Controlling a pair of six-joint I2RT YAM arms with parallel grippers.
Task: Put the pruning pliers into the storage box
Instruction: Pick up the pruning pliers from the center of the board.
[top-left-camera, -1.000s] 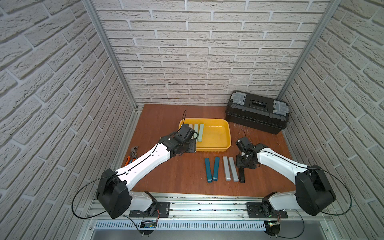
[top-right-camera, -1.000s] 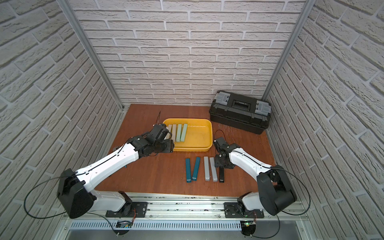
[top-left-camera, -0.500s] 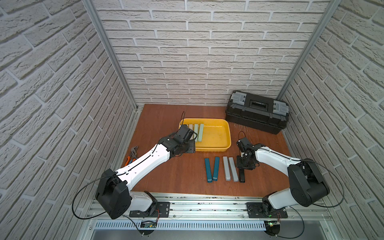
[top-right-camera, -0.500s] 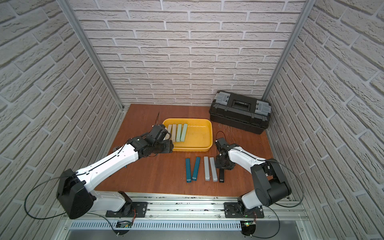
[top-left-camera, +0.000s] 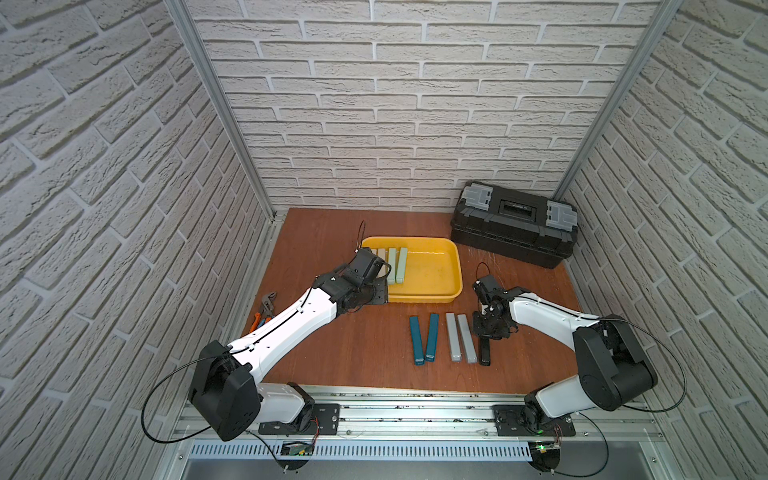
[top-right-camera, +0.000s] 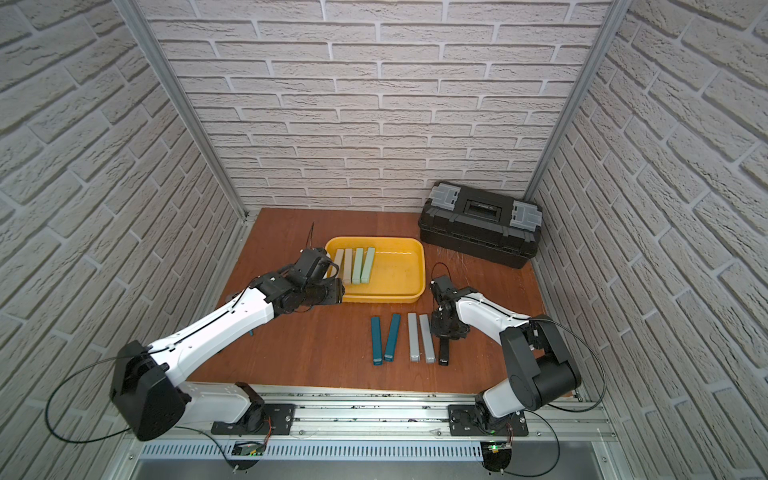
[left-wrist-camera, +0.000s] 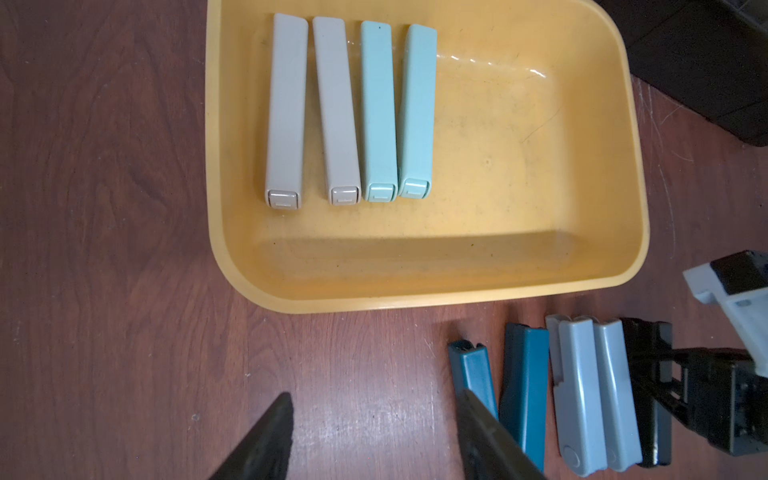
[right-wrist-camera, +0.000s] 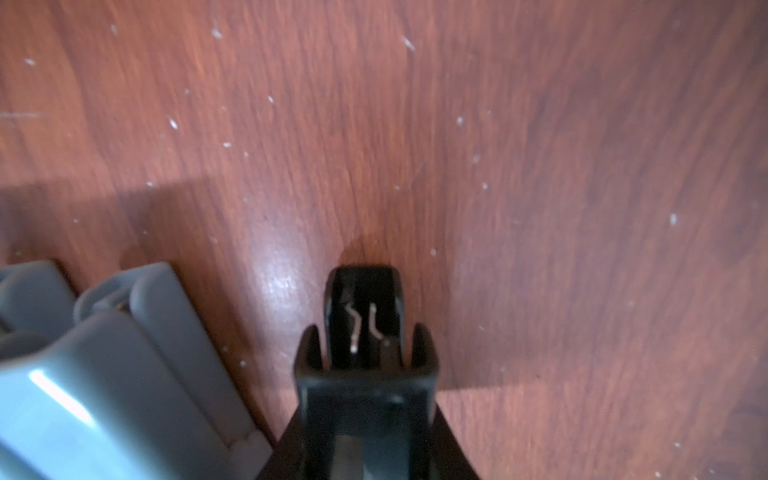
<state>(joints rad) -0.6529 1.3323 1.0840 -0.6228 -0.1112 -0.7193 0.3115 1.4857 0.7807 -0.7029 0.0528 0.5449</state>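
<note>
The yellow storage box (top-left-camera: 458, 270) (top-right-camera: 420, 270) (left-wrist-camera: 415, 293) holds two beige (left-wrist-camera: 286, 108) and two mint pruning pliers (left-wrist-camera: 378, 108) side by side at its left end. On the table in front lie two teal (top-left-camera: 415, 338), two grey (top-left-camera: 452, 336) and one black pruning pliers (top-left-camera: 484, 353) (top-right-camera: 444, 353) in a row. My right gripper (top-left-camera: 486, 328) (top-right-camera: 445, 330) (right-wrist-camera: 368, 436) stands over the black bar's far end, its fingers pressed against both sides of it. My left gripper (top-left-camera: 380, 291) (top-right-camera: 334, 291) (left-wrist-camera: 374, 436) hovers open near the box's front left corner, holding nothing.
A black toolbox (top-left-camera: 513, 224) (top-right-camera: 480, 232) with grey latches stands at the back right. Orange-handled pliers (top-left-camera: 264, 309) lie by the table's left edge, partly under my left arm. The grey bars (right-wrist-camera: 124, 353) lie right beside the black bar.
My right gripper's jaws have narrowed around the black bar. The left arm and all the bars stay where they were.
</note>
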